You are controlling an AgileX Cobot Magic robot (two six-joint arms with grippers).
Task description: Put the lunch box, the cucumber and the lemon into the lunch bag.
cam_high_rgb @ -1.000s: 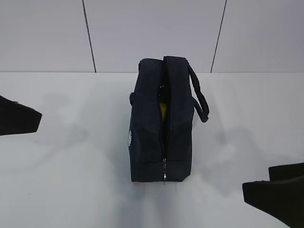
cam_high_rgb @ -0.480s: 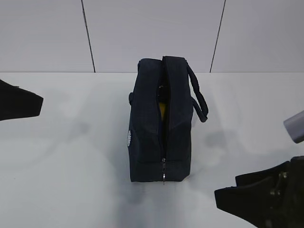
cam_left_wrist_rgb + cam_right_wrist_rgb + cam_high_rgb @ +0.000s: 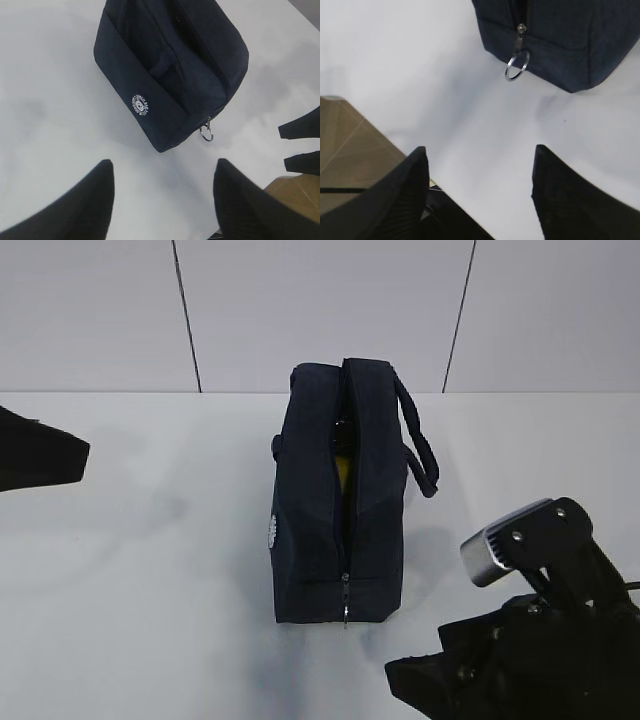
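The dark navy lunch bag [image 3: 325, 500] stands in the middle of the white table, its top zipper parted into a narrow slit. Yellow of the lemon [image 3: 342, 475] shows through that slit. The lunch box and the cucumber are hidden. My left gripper [image 3: 75, 458] hangs open at the far left, well away from the lunch bag [image 3: 170, 65], with nothing between its fingers. My right gripper [image 3: 410, 675] is open low at the front right, just short of the bag's near end. In the right wrist view the metal ring pull [image 3: 517, 65] hangs ahead of the open right gripper [image 3: 480, 155].
The table's front edge [image 3: 375, 130] runs close beside my right gripper, with brown floor beyond it. A loop handle [image 3: 420, 445] sticks out on the bag's right side. A white round logo [image 3: 141, 105] marks the bag's left wall.
My right arm has come leftward and further into view, towards the bag's near end, its fingers a little closer together. The left gripper and the bag have stayed put.
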